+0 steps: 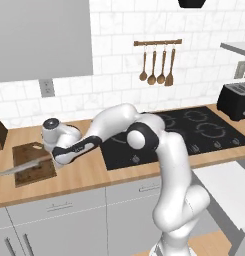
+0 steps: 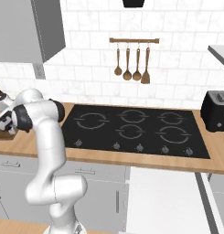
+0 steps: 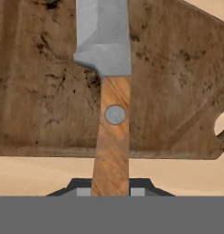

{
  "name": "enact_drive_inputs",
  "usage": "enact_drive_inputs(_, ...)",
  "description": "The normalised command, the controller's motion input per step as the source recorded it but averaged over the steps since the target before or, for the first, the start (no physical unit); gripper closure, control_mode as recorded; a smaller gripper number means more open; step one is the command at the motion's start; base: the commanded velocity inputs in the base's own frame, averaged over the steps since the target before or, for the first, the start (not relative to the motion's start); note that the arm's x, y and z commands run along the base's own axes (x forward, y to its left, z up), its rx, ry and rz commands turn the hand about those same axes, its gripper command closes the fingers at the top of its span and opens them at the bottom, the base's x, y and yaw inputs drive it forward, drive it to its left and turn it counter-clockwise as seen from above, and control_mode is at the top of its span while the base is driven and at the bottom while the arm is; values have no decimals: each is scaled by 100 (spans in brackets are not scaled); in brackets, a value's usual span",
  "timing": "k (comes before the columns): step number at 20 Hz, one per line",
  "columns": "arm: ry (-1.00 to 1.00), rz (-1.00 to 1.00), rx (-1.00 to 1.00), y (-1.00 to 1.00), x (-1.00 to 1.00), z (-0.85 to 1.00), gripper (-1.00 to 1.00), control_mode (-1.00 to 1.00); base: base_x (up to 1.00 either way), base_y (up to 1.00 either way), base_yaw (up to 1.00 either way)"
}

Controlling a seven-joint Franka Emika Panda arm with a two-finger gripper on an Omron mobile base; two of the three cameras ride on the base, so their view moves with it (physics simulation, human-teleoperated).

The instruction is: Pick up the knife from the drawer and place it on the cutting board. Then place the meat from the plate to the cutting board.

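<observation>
step: while the end effector (image 3: 111,191) clamps the knife (image 3: 109,68) over the cutting board (image 3: 40,91) (first half).
next: lower, let go.

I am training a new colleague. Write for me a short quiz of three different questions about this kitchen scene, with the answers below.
1. True or false: the claw is shut on the handle of the knife.
2. What lies under the knife blade in the hand view? A) the black cooktop B) the cutting board C) the toaster
3. Fill in: on the rail above the cooktop hang ____ wooden utensils.

Key
1. True; the wooden handle runs between the fingertips.
2. B; the blade is over the dark brown board, and its tip reaches past the board's left edge in the left base view.
3. Four.
</observation>
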Motion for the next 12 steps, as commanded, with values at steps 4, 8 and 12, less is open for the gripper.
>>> enact_drive_inputs(4,15,-9,-1,35,21,0,100,-100,0,0,0)
enact_drive_inputs(8,18,-4,-4,25,24,-16,100,-100,0,0,0)
enact_drive_inputs(12,8,0,-1,0,6,-49,100,-100,0,0,0)
